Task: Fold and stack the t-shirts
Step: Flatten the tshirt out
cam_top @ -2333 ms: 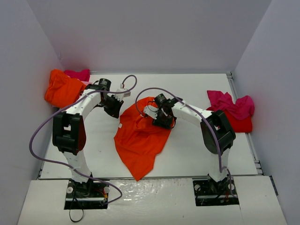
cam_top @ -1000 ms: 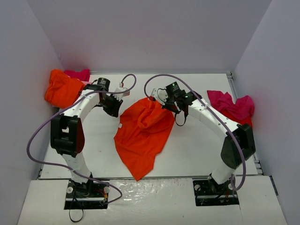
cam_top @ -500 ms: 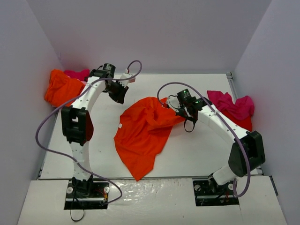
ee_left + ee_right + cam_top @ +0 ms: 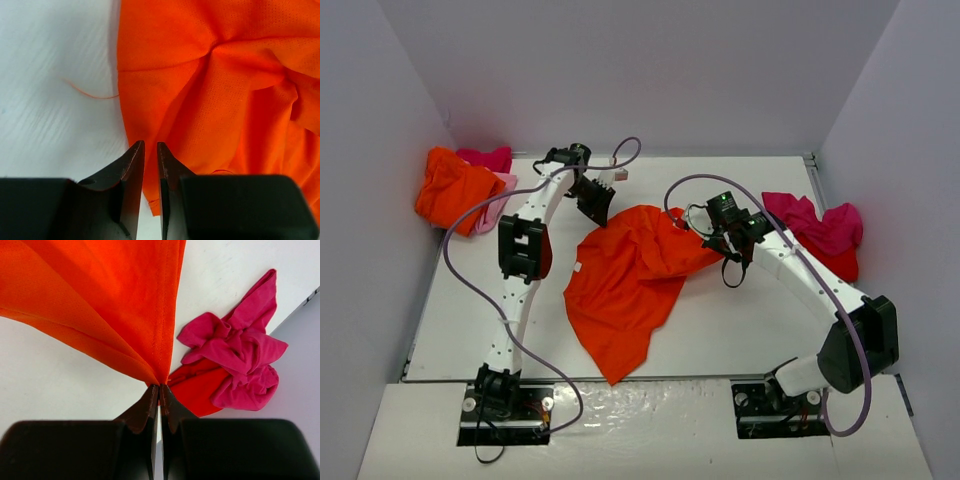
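A bright orange t-shirt lies spread in the middle of the table, its far right part lifted and pulled taut. My right gripper is shut on that bunched edge of the orange t-shirt. My left gripper hovers over the shirt's far left edge. Its jaws stand a narrow gap apart with nothing between them.
A magenta t-shirt lies crumpled on a red one at the right edge. At the far left lie another orange shirt, a magenta one and a pale pink one. Walls close three sides.
My right gripper has drawn the shirt's edge to the right. My left arm has swung to the far left edge of the shirt and its jaws have parted a little.
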